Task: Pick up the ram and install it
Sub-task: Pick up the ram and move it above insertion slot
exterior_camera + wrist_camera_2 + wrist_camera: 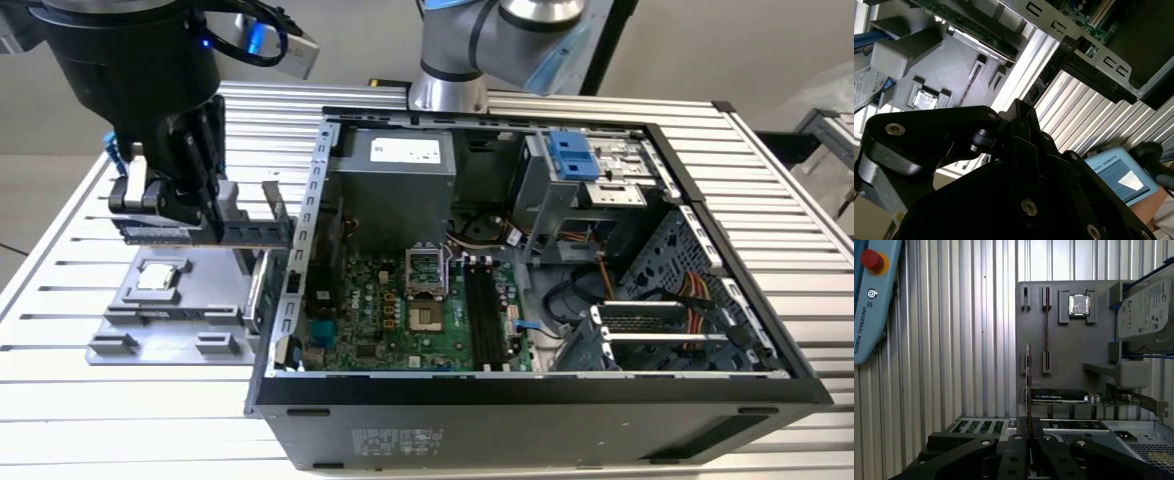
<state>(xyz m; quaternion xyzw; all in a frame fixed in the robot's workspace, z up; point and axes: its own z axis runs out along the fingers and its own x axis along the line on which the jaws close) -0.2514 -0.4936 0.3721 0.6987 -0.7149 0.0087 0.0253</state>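
Fingers (1015, 447) were drawn narrow and pinched shut on the ram (238, 232). In the exterior view we saw it as a long, thin stick held level and on edge, a dark grey board with a row of dark chips along its face. It stuck out past the fingers on both sides, farther on the side toward the open computer case (534, 385). There its end came just beside the case's perforated side wall, and we could not tell whether the two touched. In the first wrist view we met the stick edge-on, a thin brownish line running straight out from between the fingertips.

Below the fingers sat a grey holder tray (160, 345) on the ribbed bench (80, 440), and the ram hung clear above it. A small square silver processor chip (160, 278) lay in the tray well off to one side of the fingers. Beyond the fingertips we also saw a hard drive (1146, 310) in a blue frame and a dark expansion card (1059, 396). Well apart from the fingers, inside the case, lay the green motherboard (387, 320) with its dark memory slots (487, 325).
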